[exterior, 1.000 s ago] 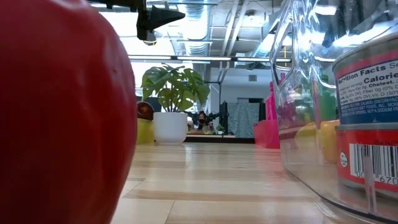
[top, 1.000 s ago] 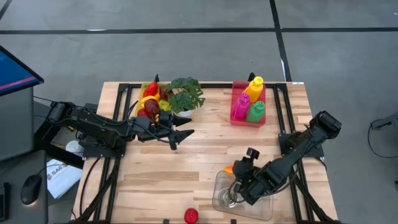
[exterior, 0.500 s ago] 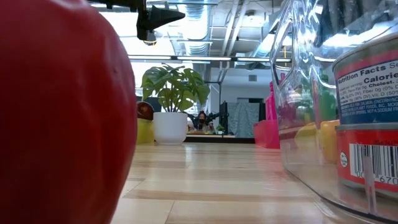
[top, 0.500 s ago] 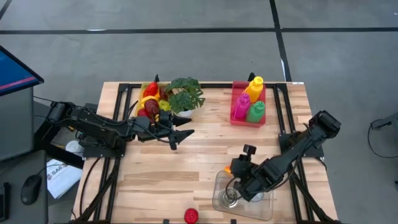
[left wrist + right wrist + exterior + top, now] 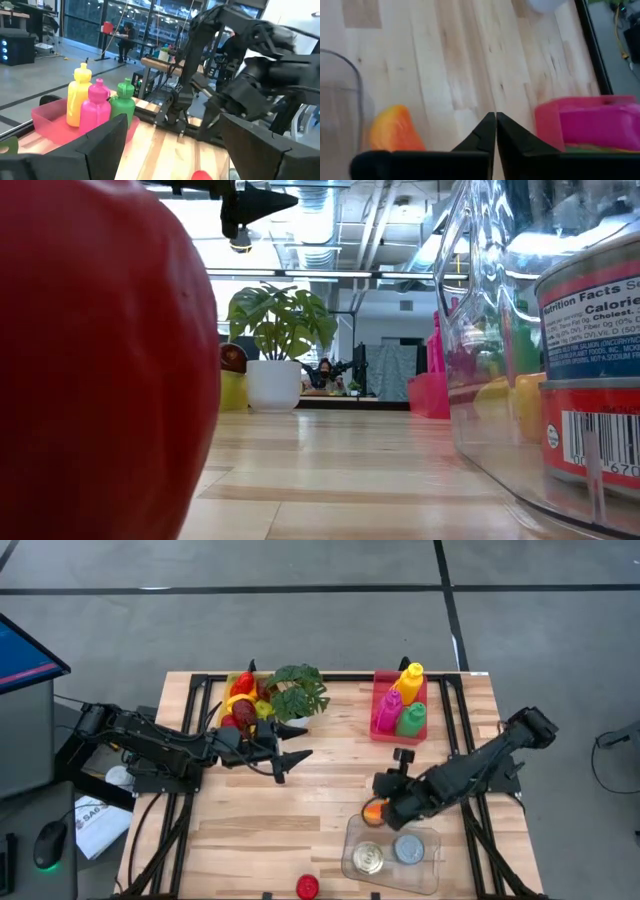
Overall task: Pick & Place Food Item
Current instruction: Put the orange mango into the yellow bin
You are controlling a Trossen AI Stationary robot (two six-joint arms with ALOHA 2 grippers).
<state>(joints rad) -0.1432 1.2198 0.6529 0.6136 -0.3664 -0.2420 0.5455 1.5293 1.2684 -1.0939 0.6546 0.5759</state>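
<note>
right pincer [image 5: 383, 802] is seen over the counter [image 5: 300, 800], just beyond the far rim of the clear container [image 5: 425, 880]; its fingers [image 5: 492, 131] are pressed together with nothing between them. an orange food item [image 5: 373, 810] lies on the wood just beside the pincer tip, outside the container and close to its far left corner. two cans are seen inside the container, one with a yellowish top [image 5: 368, 858] and one with a grey lid [image 5: 408, 849], side by side.

left pincer [image 5: 290, 757] is held above the counter near the potted plant [image 5: 296, 692], jaws apart, nothing between them. a heap of red and yellow food items [image 5: 240, 698] sits at the far left edge, beside the plant. a pink bin [image 5: 378, 728] with yellow, magenta and green bottles stands at the far right. a red round item [image 5: 307, 886] rests at the near edge, well apart from both pincers.
</note>
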